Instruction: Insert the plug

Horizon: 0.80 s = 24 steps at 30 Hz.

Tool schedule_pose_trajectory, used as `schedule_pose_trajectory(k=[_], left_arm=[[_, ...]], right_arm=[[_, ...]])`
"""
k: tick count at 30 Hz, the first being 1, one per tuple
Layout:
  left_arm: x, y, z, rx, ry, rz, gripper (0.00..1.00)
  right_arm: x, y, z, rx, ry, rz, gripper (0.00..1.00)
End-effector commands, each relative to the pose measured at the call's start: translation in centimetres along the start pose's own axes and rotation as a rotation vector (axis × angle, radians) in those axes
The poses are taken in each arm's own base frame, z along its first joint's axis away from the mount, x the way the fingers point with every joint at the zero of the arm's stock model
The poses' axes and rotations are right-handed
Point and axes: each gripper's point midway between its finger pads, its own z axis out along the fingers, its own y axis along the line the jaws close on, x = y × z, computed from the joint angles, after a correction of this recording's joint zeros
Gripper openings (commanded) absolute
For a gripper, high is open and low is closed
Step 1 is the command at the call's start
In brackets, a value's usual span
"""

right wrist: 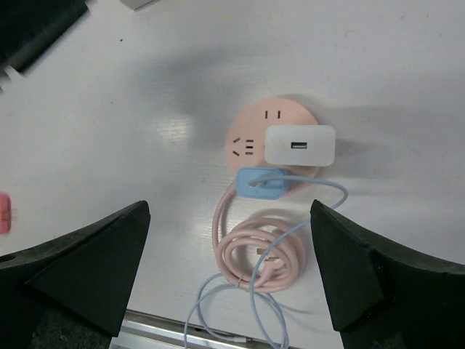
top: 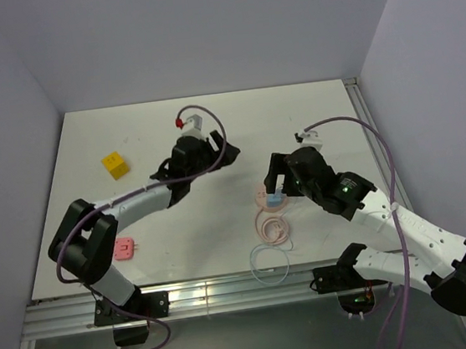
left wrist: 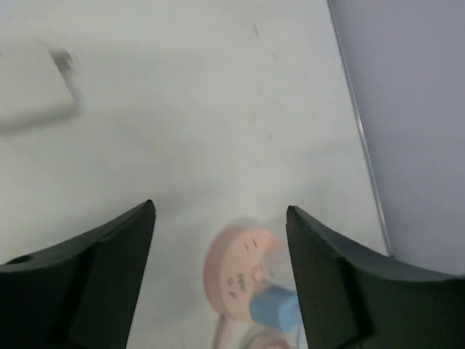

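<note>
Nearest the bases, the thin white cable (right wrist: 341, 193) loops over the pink coiled cord (right wrist: 254, 251). Just beyond, the light-blue plug (right wrist: 260, 182) sits at the round pink socket hub (right wrist: 254, 131) rim, just beside the white adapter (right wrist: 299, 145). Right gripper (right wrist: 227, 218) hovers above, fingers wide apart, empty. Farther back, left gripper (left wrist: 221, 211) is spread too, holding nothing.

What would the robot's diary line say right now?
left fingers open, empty | right fingers open, empty | small light-blue rectangular plug on edge of round pink socket disc, beside white cube adapter | fully inserted: unclear
</note>
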Motion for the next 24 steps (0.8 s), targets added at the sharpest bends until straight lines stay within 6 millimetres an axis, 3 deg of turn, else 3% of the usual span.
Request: schedule_pose_trajectory(k=[1, 2, 3, 4, 5, 6, 8, 10, 16, 24], left_arm=[[-3.7, 3.5, 2.3, -0.154, 0.015, 0.104, 0.80], [-3.1, 6.2, 3.2, -0.229, 0.070, 0.113, 0.83], [-5.5, 5.6, 4.1, -0.233, 0.043, 0.170, 0.87], [-6.4, 6.7, 4.6, -0.296, 0.036, 0.200, 0.91], [-5.4, 8.7, 5.9, -0.354, 0.082, 0.230, 0.96], [-7.0, 8.0, 6.6, -0.365, 0.084, 0.277, 0.99], [-7.3, 9.0, 8.6, -0.382, 0.125, 0.284, 1.00], [-6.9, 10.8, 9.1, -0.425, 0.150, 0.272, 1.00], [-5.7, 12.9, 9.8, -0.487, 0.156, 0.234, 0.95], [-4.0, 14.3, 10.7, -0.506, 0.190, 0.220, 0.88]], right_arm=[[-1.3, -0.1, 0.0, -0.016, -0.004, -0.021, 0.98], [-1.2, 0.0, 0.1, -0.023, 0.003, -0.026, 0.97], [-1.4, -0.1, 0.3, -0.025, -0.001, -0.025, 0.97], [-1.6, -0.3, 0.3, -0.021, -0.003, -0.025, 0.97], [-1.5, -0.3, 0.4, -0.031, 0.002, -0.028, 0.97], [-1.5, -0.4, 0.4, -0.036, -0.001, -0.026, 0.97], [-1.4, -0.6, 0.7, -0.044, 0.001, -0.023, 0.97], [-1.5, -1.1, 0.8, -0.041, -0.004, -0.018, 0.97], [-1.5, -1.8, 0.9, -0.046, -0.009, -0.013, 0.97], [-1.1, -1.5, 1.1, -0.073, 0.006, -0.002, 0.97]])
